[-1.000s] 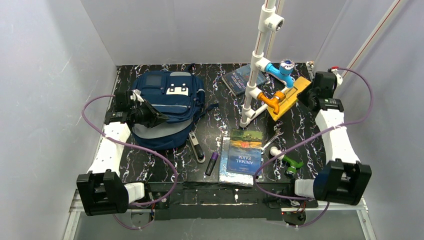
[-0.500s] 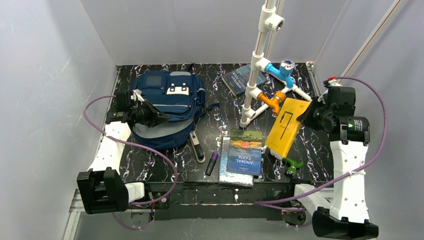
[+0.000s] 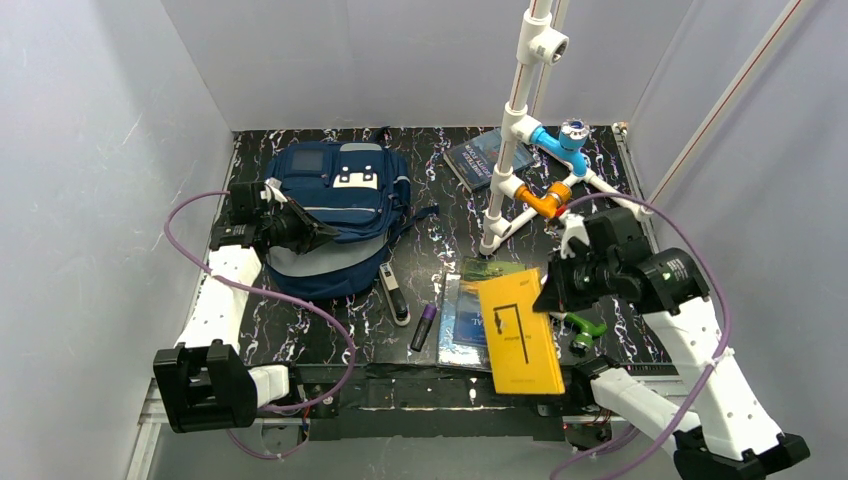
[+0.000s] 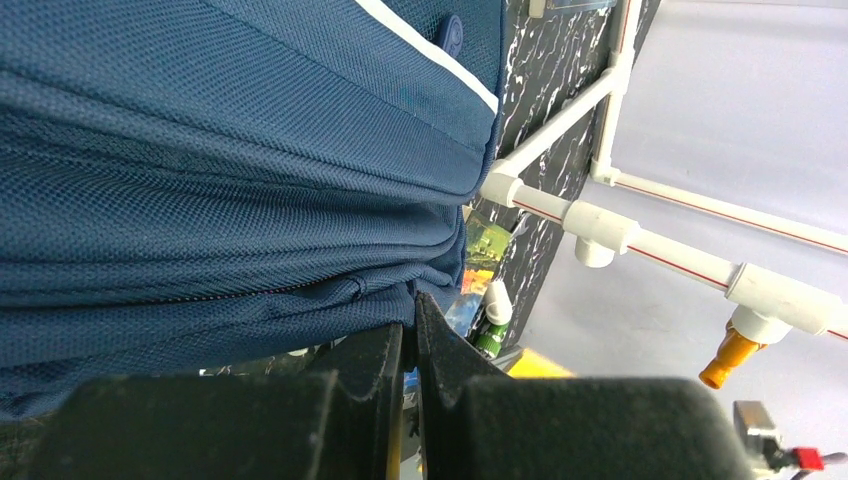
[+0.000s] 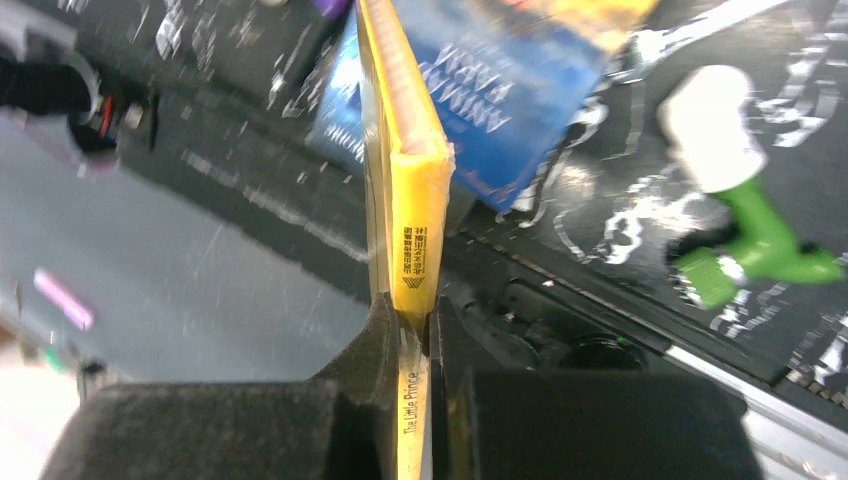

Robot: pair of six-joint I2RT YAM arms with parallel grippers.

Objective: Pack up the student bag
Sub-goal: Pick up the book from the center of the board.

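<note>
The student bag (image 3: 345,195) lies on the counter (image 3: 450,215) left of the white pipe stand (image 3: 510,150), the left jaws pinched together on its fabric edge. Nearer than that stand, the right jaws clamp a yellow book (image 3: 520,335).

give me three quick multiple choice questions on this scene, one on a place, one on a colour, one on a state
1. Where is the yellow book?
A) held up in the right claw, near the front edge of the table
B) flat at the table's far edge
C) on the floor

2. What colour is the marker lying on the table?
A) red
B) green
C) purple

3. How does the left claw stand at the student bag?
A) open above it
B) shut on its fabric
C) open, well apart from it

Answers:
1 A, the right wrist view shows the book pinched between the fingers.
2 C, its body is purple.
3 B, the fingers are closed with blue fabric between them.
</note>
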